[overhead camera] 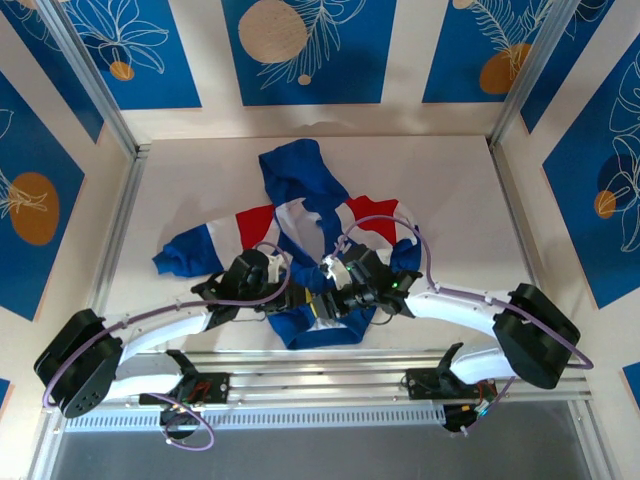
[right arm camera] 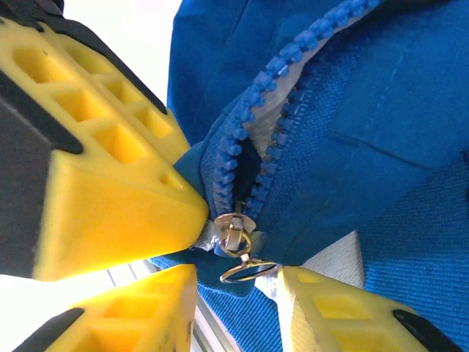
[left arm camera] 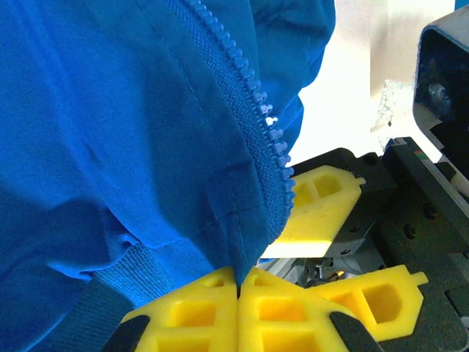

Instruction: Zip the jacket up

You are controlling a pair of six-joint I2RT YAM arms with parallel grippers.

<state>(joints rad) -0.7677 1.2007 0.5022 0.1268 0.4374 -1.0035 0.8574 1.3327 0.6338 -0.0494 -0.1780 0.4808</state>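
1. Closest to the left wrist lens, the left gripper [left arm camera: 238,287] has its yellow pads pressed flat together. They pinch the bottom front corner of the jacket [left arm camera: 110,147], where the ribbed hem [left arm camera: 139,275] meets the front edge.
2. From that pinch a row of blue zipper teeth [left arm camera: 245,88] runs up along the fabric's edge, unmated in this view.
3. Just beyond the pinch are two more yellow fingers, the other arm's, spread apart.
4. Seen from the right wrist, the right gripper [right arm camera: 236,282] has its two fingers [right arm camera: 344,315] standing apart at the bottom of the view.
5. A metal slider [right arm camera: 233,233] sits at the foot of the zipper, just above the gap between those fingers.
6. Its pull ring [right arm camera: 249,270] hangs down into the gap. Whether the ring touches the finger on its right cannot be told.
7. Above the slider the two rows of teeth part and run up separately, so the front is open.
8. The left gripper's closed fingers [right arm camera: 110,169] come in from the upper left of that view, their tip on the fabric just beside the slider.
9. From overhead, the jacket lies on the white table [overhead camera: 450,200] with its hood [overhead camera: 295,170] toward the far side. Red and white panels cross its shoulders, and the front is spread in a V.
10. Both arms reach inward and meet at the hem, at the jacket's near edge.
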